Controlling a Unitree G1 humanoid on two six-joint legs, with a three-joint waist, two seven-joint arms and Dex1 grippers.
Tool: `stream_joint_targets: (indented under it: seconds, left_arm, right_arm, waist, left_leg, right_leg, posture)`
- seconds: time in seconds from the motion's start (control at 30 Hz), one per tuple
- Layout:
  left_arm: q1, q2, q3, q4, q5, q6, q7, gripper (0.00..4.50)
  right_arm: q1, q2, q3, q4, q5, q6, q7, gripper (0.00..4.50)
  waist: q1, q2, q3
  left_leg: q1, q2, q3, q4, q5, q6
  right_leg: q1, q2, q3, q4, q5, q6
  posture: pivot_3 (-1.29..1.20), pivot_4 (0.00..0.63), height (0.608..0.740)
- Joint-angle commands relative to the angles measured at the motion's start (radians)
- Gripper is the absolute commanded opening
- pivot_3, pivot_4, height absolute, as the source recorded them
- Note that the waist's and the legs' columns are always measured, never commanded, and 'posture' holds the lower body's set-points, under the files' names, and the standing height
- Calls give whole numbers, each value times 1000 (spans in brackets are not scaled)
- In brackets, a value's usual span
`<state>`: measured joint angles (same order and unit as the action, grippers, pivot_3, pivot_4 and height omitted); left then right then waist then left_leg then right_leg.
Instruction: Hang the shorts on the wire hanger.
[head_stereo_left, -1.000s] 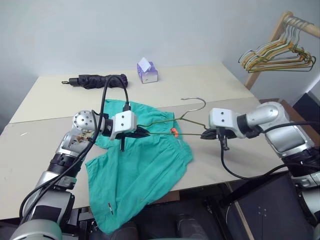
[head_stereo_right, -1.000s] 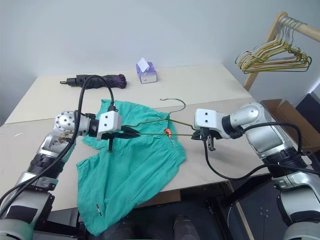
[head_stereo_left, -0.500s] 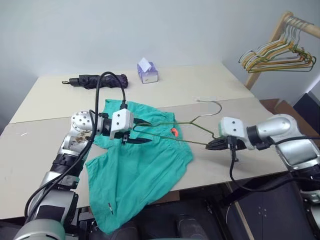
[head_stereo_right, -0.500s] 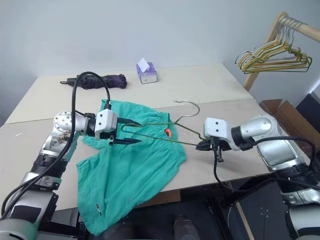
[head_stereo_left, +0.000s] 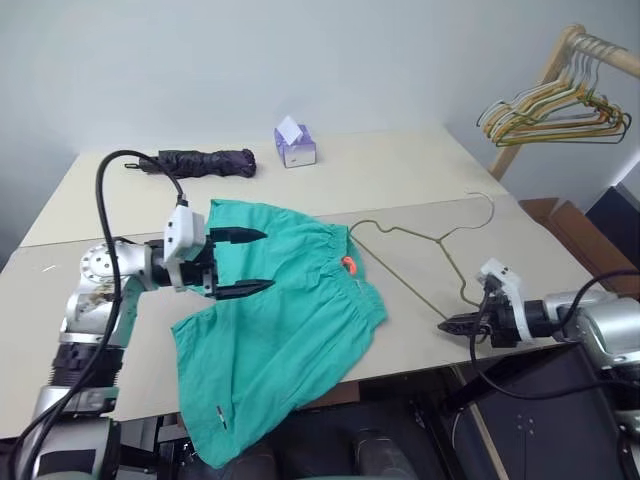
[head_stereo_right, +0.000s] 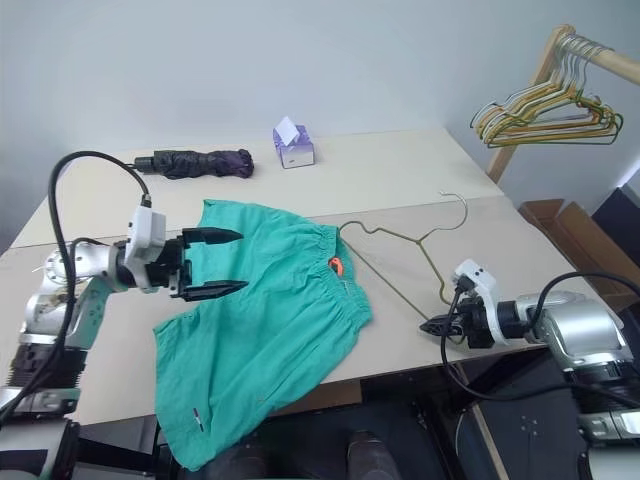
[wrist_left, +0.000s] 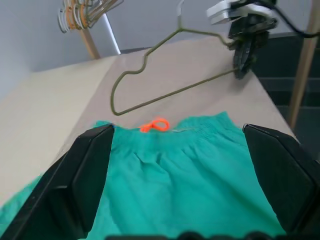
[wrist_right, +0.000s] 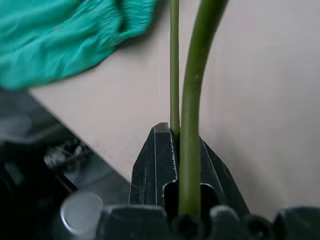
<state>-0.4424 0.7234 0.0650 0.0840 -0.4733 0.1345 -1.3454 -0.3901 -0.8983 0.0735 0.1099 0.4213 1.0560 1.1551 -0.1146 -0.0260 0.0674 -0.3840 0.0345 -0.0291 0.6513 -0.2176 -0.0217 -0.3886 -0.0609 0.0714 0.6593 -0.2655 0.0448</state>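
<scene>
The teal shorts (head_stereo_left: 290, 315) lie spread on the table's left-centre, one leg drooping over the front edge, the orange tab (head_stereo_left: 348, 264) at the waistband. The wire hanger (wrist_left: 170, 95) is held at a tilt just right of the shorts, with its hook toward the far right edge. My right gripper (head_stereo_left: 446, 325) is shut on the hanger's near corner at the table's front right, and the wire (wrist_right: 192, 125) runs between its fingers. My left gripper (head_stereo_left: 264, 260) hovers open over the shorts' left part with nothing between its fingers.
A folded dark umbrella (head_stereo_left: 200, 160) and a purple tissue box (head_stereo_left: 295, 145) sit at the back of the table. A wooden rack with a cluster of hangers (head_stereo_left: 555, 105) stands at the far right. A cardboard box (head_stereo_right: 575, 225) is beyond the table's right edge.
My left gripper opened, let go of the hanger and pulled back to the left. My right gripper drew the hanger right and down, off the shorts, and still holds it at a tilt.
</scene>
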Motion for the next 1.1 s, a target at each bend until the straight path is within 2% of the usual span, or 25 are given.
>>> stream_joint_targets:
  seconds: [0.03, 0.33, 0.7, 1.1]
  left_arm:
    - [-1, 28, 45, -48, -24, 13, 10, 4456]
    - [30, 43, 63, -89, -25, 31, 31, 4456]
    - [24, 36, 52, -97, -14, 23, 54, 4456]
    - [24, 44, 49, -93, 4, 18, 73, 4456]
  right_arm:
    - [-75, -1, 21, 41, 18, 103, -11, 0]
    - [-104, -17, 77, 46, 23, 97, 46, 0]
    - [-230, -9, 130, 178, -20, 32, 81, 0]
    - [-175, -98, 211, 122, -35, -29, 211, 0]
  waist:
    - [8, 0, 0]
    - [45, 0, 0]
    - [47, 0, 0]
    - [60, 0, 0]
  left_leg:
    - [0, 0, 0, 0, 0, 0]
    - [-1, 0, 1, 0, 0, 0]
    - [-1, 0, 2, 0, 0, 0]
    - [0, 0, 2, 0, 0, 0]
  right_leg:
    - [0, 0, 0, 0, 0, 0]
    - [0, 0, 0, -2, 0, 0]
    - [0, 0, 0, -2, 0, 0]
    - [0, 0, 0, -2, 0, 0]
  posture:
    - [-18, 22, 740]
    - [-7, 27, 740]
    - [0, 23, 740]
    - [19, 22, 740]
